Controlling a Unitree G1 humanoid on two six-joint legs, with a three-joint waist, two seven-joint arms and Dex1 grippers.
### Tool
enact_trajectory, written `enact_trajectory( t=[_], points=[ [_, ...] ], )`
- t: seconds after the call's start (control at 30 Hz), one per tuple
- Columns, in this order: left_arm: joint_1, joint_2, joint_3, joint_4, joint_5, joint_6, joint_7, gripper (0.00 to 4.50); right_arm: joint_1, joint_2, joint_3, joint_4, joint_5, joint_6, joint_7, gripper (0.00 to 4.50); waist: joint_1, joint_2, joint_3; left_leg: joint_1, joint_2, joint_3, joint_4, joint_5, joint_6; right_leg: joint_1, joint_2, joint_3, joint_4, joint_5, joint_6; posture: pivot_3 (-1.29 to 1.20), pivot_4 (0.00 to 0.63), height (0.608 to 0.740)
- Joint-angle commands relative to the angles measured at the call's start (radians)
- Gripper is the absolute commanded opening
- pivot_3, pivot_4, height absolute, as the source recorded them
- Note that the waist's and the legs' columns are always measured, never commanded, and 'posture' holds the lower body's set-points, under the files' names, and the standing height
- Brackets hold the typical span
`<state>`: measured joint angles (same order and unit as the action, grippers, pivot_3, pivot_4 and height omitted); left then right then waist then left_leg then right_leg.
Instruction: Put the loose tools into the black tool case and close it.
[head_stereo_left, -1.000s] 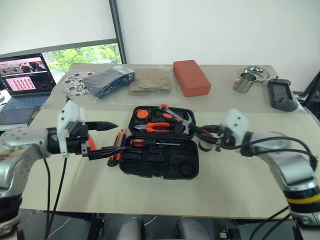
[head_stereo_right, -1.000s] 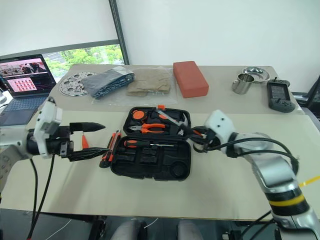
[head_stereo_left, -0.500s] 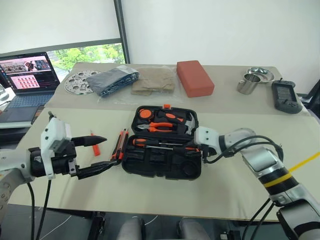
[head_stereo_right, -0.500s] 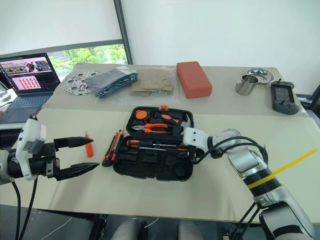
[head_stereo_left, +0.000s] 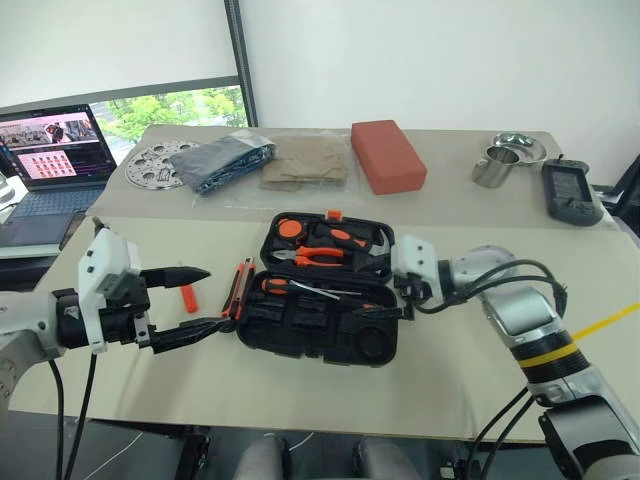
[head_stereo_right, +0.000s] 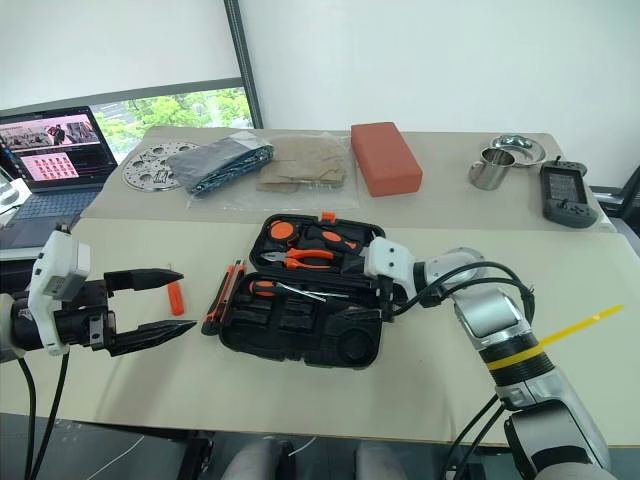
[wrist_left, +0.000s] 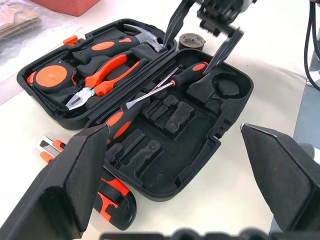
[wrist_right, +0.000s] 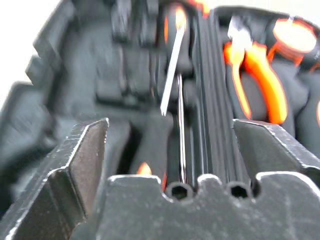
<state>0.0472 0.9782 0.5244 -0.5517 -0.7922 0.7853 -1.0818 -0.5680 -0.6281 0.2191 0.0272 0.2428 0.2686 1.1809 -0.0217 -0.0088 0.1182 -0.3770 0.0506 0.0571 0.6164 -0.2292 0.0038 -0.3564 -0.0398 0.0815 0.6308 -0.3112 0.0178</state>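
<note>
Beige table (head_stereo_left: 300, 390): black tool case (head_stereo_left: 325, 325) open, two screwdrivers (wrist_left: 150, 95) inside.

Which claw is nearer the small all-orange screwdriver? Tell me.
Left. The left claw hangs open right beside the small all-orange screwdriver on the table, while the right claw stands open over the far end of the black tool case.
</note>
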Motion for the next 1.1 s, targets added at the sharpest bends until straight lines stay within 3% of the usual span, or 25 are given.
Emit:
enact_trajectory(
  t=[0.03, 0.17, 0.43, 0.87, 1.1],
  points=[
    [-0.015, 0.013, -0.01, 0.005, -0.01, -0.024, -0.007, 4.5, 0.017, 0.059, -0.053, -0.037, 0.081, 0.024, -0.028, 3.94, -0.001, 0.0, 0.0, 0.001, 0.0, 0.0, 0.0, 0.0, 0.0, 0.0, 0.0, 0.0, 0.0, 0.0, 0.0, 0.0, 0.15, 0.74],
    [-0.036, 0.014, -0.032, 0.014, -0.009, -0.029, -0.001, 4.5, 0.043, 0.112, -0.047, -0.025, 0.077, 0.031, -0.058, 2.81, -0.001, 0.0, 0.0, 0.002, 0.0, 0.001, -0.002, 0.0, 0.0, 0.001, 0.0, 0.001, 0.0, 0.0, -0.001, 0.0, 0.15, 0.74],
    [-0.063, 0.015, -0.062, 0.025, -0.004, -0.032, 0.004, 4.5, 0.036, 0.159, -0.044, 0.068, 0.051, 0.093, -0.128, 0.03, -0.003, 0.0, 0.0, 0.002, 0.0, 0.001, -0.002, 0.0, 0.0, 0.0, 0.0, 0.001, 0.0, 0.0, -0.001, 0.0, 0.15, 0.74],
    [-0.091, 0.026, -0.095, 0.05, 0.015, -0.051, -0.004, 4.5, 0.071, 0.172, 0.047, 0.072, -0.026, 0.078, -0.119, 0.03, -0.018, -0.001, 0.0, 0.002, 0.0, 0.002, -0.002, 0.0, 0.0, 0.0, 0.0, 0.002, 0.0, 0.0, -0.001, 0.0, 0.15, 0.74],
    [-0.107, 0.033, -0.119, 0.07, 0.026, -0.066, -0.02, 4.5, 0.082, 0.183, 0.018, 0.047, -0.009, 0.052, -0.131, 0.03, -0.021, -0.001, 0.0, 0.003, 0.0, 0.002, -0.003, 0.0, 0.0, 0.0, 0.0, 0.002, 0.0, 0.0, -0.001, 0.0, 0.15, 0.74]
  ],
)
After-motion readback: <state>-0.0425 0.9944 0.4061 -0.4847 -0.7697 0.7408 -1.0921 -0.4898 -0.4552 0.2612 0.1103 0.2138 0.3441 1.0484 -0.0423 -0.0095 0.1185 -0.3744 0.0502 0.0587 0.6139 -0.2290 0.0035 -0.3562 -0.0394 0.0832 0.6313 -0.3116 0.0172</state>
